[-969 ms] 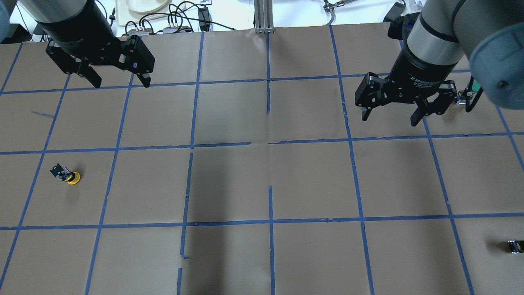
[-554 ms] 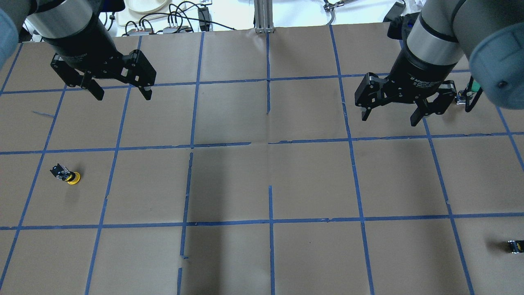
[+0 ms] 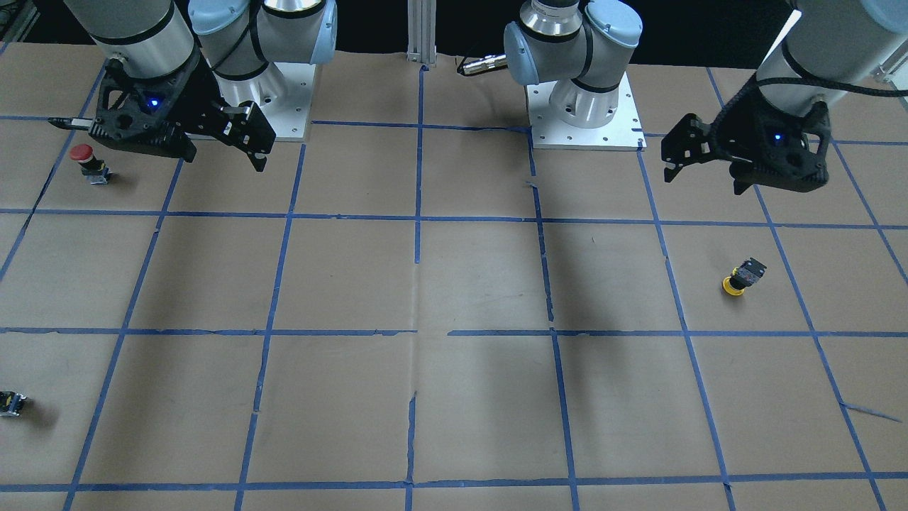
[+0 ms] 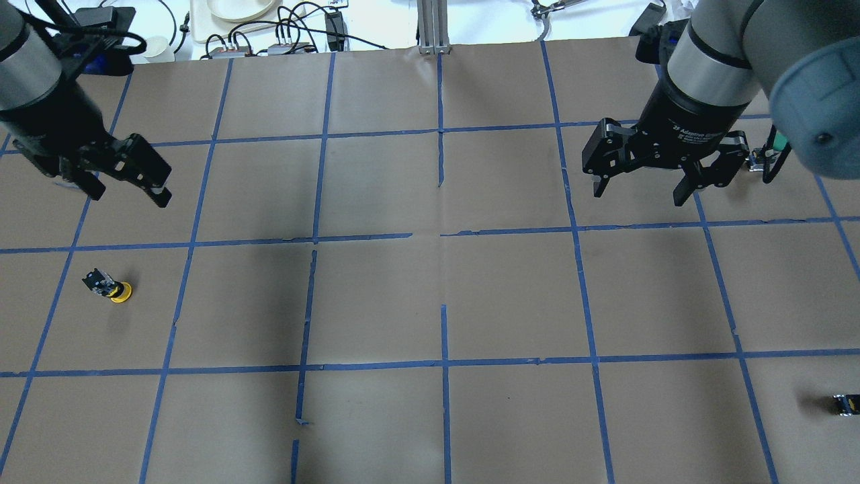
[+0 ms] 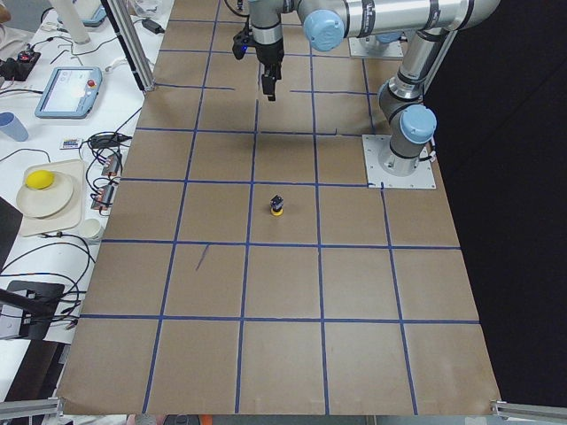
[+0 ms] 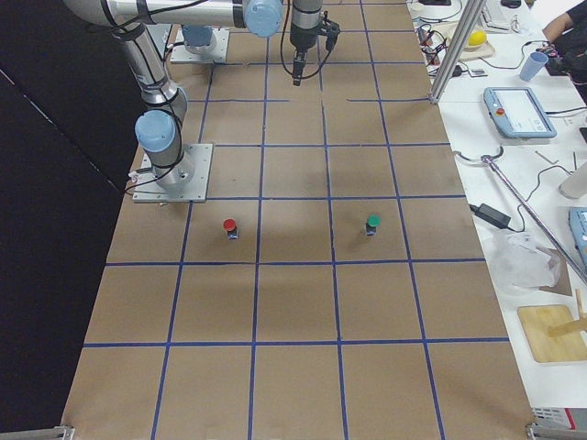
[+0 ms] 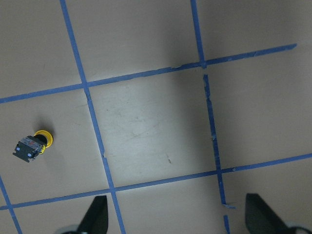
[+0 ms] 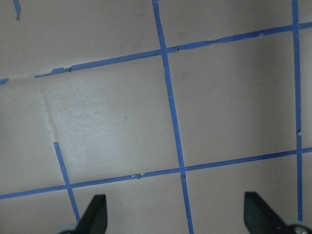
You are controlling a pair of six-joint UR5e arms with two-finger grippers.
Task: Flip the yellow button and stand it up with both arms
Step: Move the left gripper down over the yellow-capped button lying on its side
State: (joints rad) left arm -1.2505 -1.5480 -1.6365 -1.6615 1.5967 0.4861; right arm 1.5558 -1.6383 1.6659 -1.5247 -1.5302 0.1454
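Observation:
The yellow button [image 4: 111, 286] lies on its side on the brown paper at the table's left, cap toward the right. It also shows in the front view [image 3: 741, 275], the left side view [image 5: 277, 205] and the left wrist view [image 7: 32, 145]. My left gripper [image 4: 130, 195] is open and empty, up in the air, farther back than the button; it shows in the front view [image 3: 706, 181] too. My right gripper [image 4: 638, 196] is open and empty over the right half of the table, far from the button.
A red-capped button [image 3: 85, 155] stands by the right gripper [image 3: 223, 160]. A green-capped button [image 6: 372, 223] stands at the far right. A tiny dark block with a yellow spot [image 4: 845, 403] lies near the front right edge. Blue tape lines grid the table.
My left gripper has moved to the left and nearer to me, closing on the yellow button's square. The right gripper and the button have not moved.

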